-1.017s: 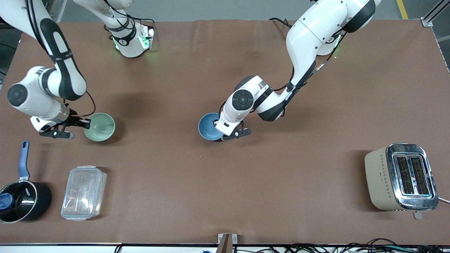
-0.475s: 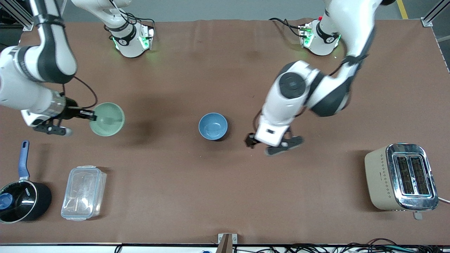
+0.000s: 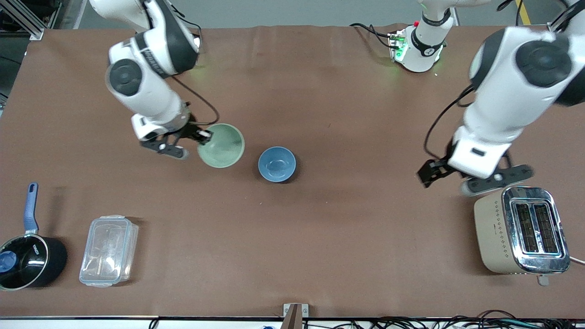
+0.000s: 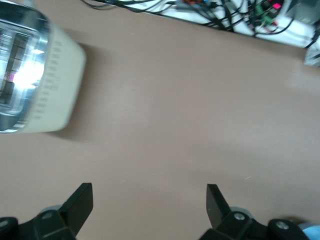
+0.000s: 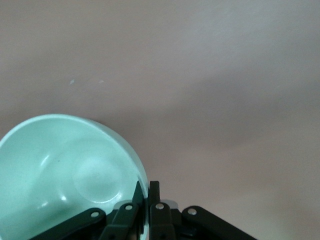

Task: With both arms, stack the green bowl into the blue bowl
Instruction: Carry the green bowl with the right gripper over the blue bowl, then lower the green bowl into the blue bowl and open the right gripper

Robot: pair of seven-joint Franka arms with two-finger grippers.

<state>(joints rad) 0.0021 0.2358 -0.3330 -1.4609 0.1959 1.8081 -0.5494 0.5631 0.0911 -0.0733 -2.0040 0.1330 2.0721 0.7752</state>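
My right gripper (image 3: 204, 135) is shut on the rim of the pale mint-green bowl (image 3: 222, 145) and holds it tilted in the air, over the table beside the blue bowl (image 3: 276, 164). In the right wrist view the green bowl (image 5: 65, 170) has its rim pinched between the fingers (image 5: 154, 191). The blue bowl stands upright on the brown table, apart from both grippers. My left gripper (image 3: 450, 179) is open and empty, up over the table beside the toaster (image 3: 521, 230); in the left wrist view (image 4: 149, 199) nothing lies between its fingers.
A beige and chrome toaster also shows in the left wrist view (image 4: 30, 80). A clear plastic lidded box (image 3: 109, 250) and a black pot with a blue handle (image 3: 25, 256) stand near the front at the right arm's end. Cables (image 4: 210, 12) run along the table's front edge.
My right gripper has lifted the green bowl and carried it toward the blue bowl. My left gripper let go of the blue bowl and swung away to beside the toaster.
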